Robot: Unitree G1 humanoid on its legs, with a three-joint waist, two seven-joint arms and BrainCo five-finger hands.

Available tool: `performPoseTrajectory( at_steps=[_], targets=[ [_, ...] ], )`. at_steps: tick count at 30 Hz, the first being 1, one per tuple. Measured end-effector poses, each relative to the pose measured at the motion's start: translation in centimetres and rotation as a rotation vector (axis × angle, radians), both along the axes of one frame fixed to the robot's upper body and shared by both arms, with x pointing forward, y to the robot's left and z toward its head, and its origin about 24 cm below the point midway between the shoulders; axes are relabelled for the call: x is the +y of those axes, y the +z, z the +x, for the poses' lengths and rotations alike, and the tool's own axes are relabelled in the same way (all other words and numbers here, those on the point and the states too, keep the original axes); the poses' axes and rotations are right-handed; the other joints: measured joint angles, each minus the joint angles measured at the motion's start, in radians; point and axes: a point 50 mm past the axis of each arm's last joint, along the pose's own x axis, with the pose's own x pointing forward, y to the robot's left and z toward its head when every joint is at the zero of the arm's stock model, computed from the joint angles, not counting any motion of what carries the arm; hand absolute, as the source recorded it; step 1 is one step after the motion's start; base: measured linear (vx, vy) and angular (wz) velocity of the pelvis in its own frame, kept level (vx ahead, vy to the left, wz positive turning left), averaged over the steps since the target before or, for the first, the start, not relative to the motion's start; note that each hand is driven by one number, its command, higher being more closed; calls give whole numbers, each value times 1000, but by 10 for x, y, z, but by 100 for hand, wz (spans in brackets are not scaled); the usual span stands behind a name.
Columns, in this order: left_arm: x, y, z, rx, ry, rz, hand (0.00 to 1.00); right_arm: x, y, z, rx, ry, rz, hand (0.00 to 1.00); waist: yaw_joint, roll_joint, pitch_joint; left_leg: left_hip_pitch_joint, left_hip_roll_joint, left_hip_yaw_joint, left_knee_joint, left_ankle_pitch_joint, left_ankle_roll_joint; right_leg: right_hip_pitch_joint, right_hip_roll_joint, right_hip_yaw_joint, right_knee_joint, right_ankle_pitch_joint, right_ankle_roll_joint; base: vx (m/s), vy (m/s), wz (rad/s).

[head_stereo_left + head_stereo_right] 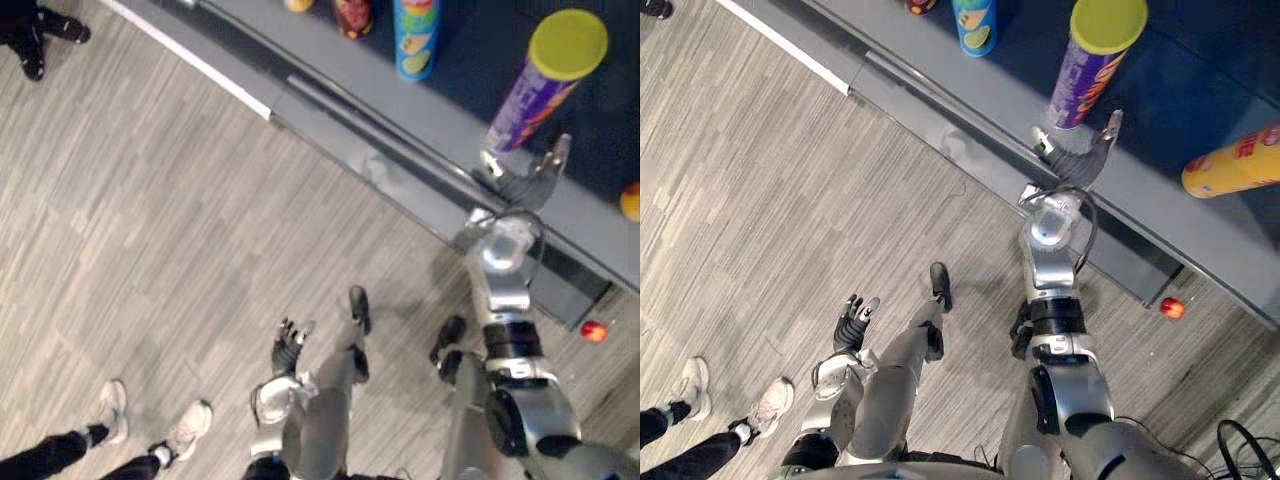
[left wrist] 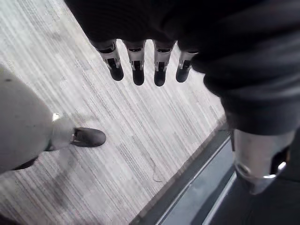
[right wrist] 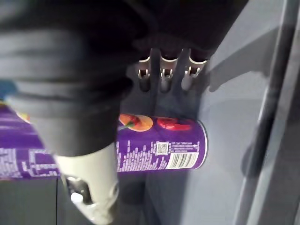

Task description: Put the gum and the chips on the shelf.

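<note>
- far left: a person's white shoes [image 1: 186,430] on the grey plank floor [image 1: 150,220]; someone else's dark shoes [image 1: 35,40] up in the corner
- left hand [image 1: 288,348] hangs low over the floor; fingers [image 2: 138,70] straight and relaxed in a row, nothing in it
- the grey shelf [image 1: 450,110] runs diagonally across the top; a dark red can [image 1: 353,15] and a blue can [image 1: 417,35] stand on it, upright
- purple chips can [image 1: 540,85] with a yellow lid stands upright on the shelf too, well right of the blue one
- right hand [image 1: 522,180] sits at the shelf edge just by that can's base; thumb and fingers spread wide, not wrapped round it; can't tell if it's touching
- further right an orange can [image 1: 1235,160] stands upright on the shelf; a small red ball [image 1: 594,331] is down below the shelf edge
</note>
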Motion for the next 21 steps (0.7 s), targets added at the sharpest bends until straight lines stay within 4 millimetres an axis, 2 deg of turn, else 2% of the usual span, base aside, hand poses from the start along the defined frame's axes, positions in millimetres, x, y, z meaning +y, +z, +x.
performPoseTrajectory(
  at_steps=[4, 6, 9, 11, 14, 18, 19, 20, 21],
  targets=[
    [6, -17, -13, 101, 11, 10, 0, 12, -45, -14, 138, 61, -20, 0, -22, -25, -1, 68, 23, 10, 34, -40, -6, 94, 26, 4, -44, 4, 5, 77, -42, -17],
    [8, -20, -14, 120, -20, 44, 0, 16, -64, -22, 198, 94, -47, 0, -26, -33, -2, 103, 33, 13, 32, -47, -10, 137, 43, 6, -74, 12, 6, 81, -36, -18],
    [15, -29, -22, 180, -67, 101, 0, 22, -96, -37, 308, 157, -89, 0, -50, -51, -14, 159, 48, 18, 7, -50, -15, 207, 79, 11, -151, 42, 7, 75, -6, -24],
    [28, -39, -33, 260, -76, 148, 0, 23, -125, -51, 413, 207, -116, 0, -70, -77, -56, 183, 54, 28, -11, -50, -15, 239, 102, 25, -214, 69, 12, 111, 30, -31],
    [41, -51, -50, 360, -87, 177, 0, 12, -162, -83, 549, 253, -150, 0, -75, -103, -108, 240, 52, 26, -38, -52, -17, 312, 123, 50, -312, 111, 25, 121, 48, -24],
    [46, -63, -73, 457, -92, 175, 0, 3, -208, -120, 751, 343, -151, 0, -91, -115, -183, 303, 39, 35, -88, -52, -17, 376, 131, 64, -388, 141, 38, 85, 65, -13],
    [46, -66, -80, 484, -95, 174, 0, 2, -226, -134, 833, 370, -139, 0, -97, -119, -204, 330, 32, 35, -108, -52, -17, 399, 131, 66, -406, 143, 40, 54, 66, -5],
    [46, -68, -84, 500, -104, 182, 0, 1, -235, -142, 878, 390, -130, 0, -99, -119, -215, 348, 30, 35, -121, -52, -17, 414, 131, 66, -415, 143, 41, 54, 69, -4],
    [47, -70, -91, 525, -112, 185, 0, 0, -251, -160, 963, 424, -108, 0, -101, -119, -235, 377, 27, 37, -139, -52, -17, 437, 131, 67, -430, 145, 45, 53, 54, -3]
  ],
)
